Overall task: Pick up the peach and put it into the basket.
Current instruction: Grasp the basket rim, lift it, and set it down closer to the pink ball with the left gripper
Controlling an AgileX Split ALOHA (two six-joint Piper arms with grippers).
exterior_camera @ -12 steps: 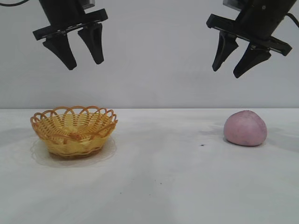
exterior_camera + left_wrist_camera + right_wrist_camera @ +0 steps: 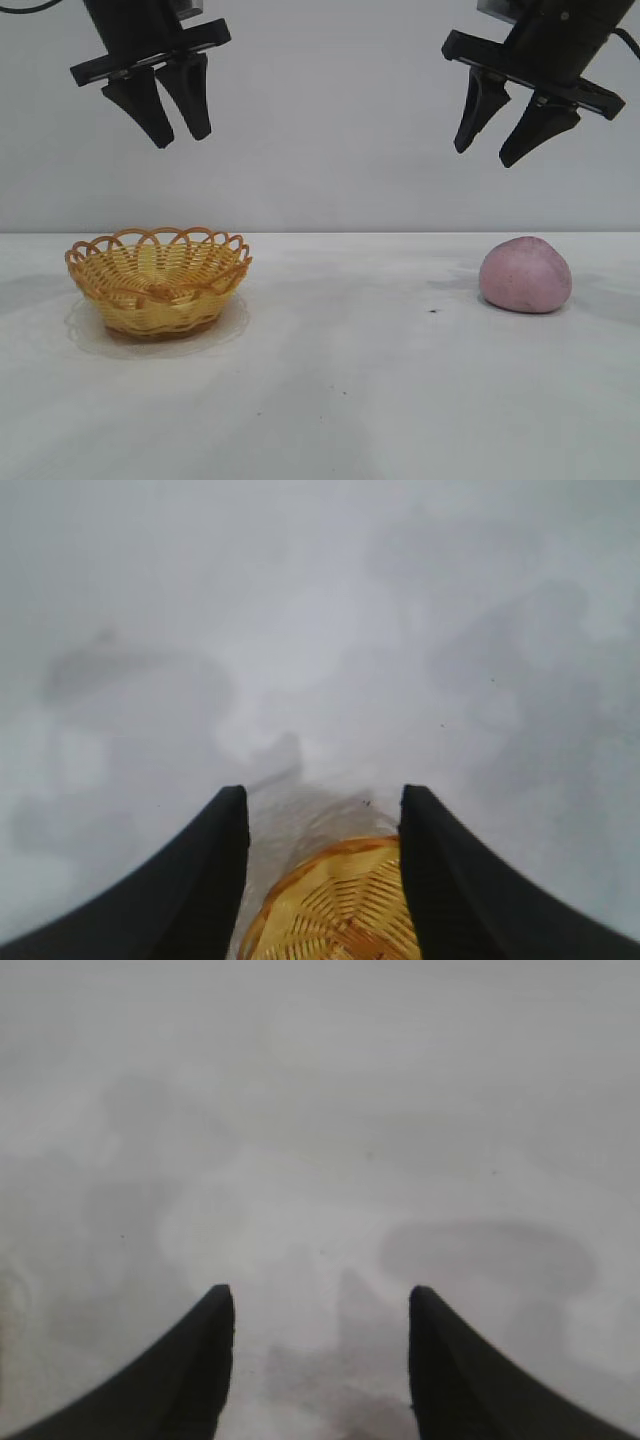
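Left hand (image 2: 170, 122) fingers narrowed since earlier frame; half open, empty, high above orange-yellow oval wicker basket (image 2: 158, 280). Right hand (image 2: 512, 135) unchanged; half open, empty, above dull pink-mauve rounded peach (image 2: 525, 275). Peach on white worktop (image 2: 350, 380), well apart from basket. Peach likely light, matte, grippy; grasp across widest middle. Basket: stiff weave, looped scalloped rim.

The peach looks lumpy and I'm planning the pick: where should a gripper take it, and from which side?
Grip the peach across its widest middle, coming straight down from above. It sits flat-bottomed on the table with rounded flanks and nothing beside it. The open right gripper hangs nearest.
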